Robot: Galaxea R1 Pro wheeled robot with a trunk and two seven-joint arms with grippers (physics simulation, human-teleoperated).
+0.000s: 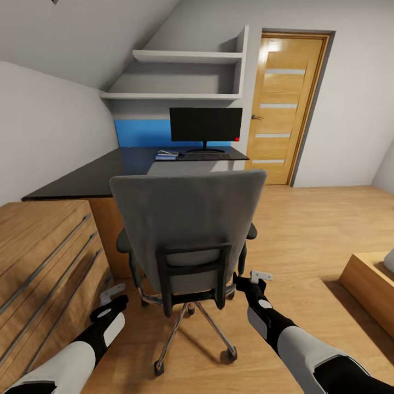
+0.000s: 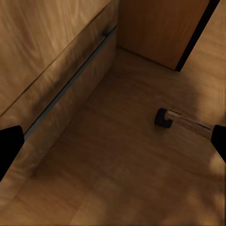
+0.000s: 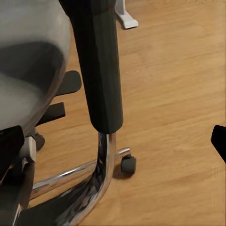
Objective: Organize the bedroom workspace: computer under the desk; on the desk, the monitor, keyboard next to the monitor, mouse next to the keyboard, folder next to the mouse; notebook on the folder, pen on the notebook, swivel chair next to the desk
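Left frame edge: light wooden cabinet (image 1: 44,257); left gripper (image 1: 112,298) beside it, fingers spread, nothing held. Centre: grey swivel chair with silver star base (image 1: 189,230), back toward camera, short of the glossy black desk (image 1: 104,172). Upper centre: black monitor (image 1: 206,125) on desk. Right gripper (image 1: 253,282) at chair's right side, spread, empty.

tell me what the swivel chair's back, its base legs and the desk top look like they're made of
The grey swivel chair's padded back looks like matte woven fabric, showing no shine. Its silver star base legs look like polished chrome metal, with bright mirror-like reflections. The long black desk top looks like glossy laminate or lacquer, faintly reflecting the blue wall panel; which one is unclear.
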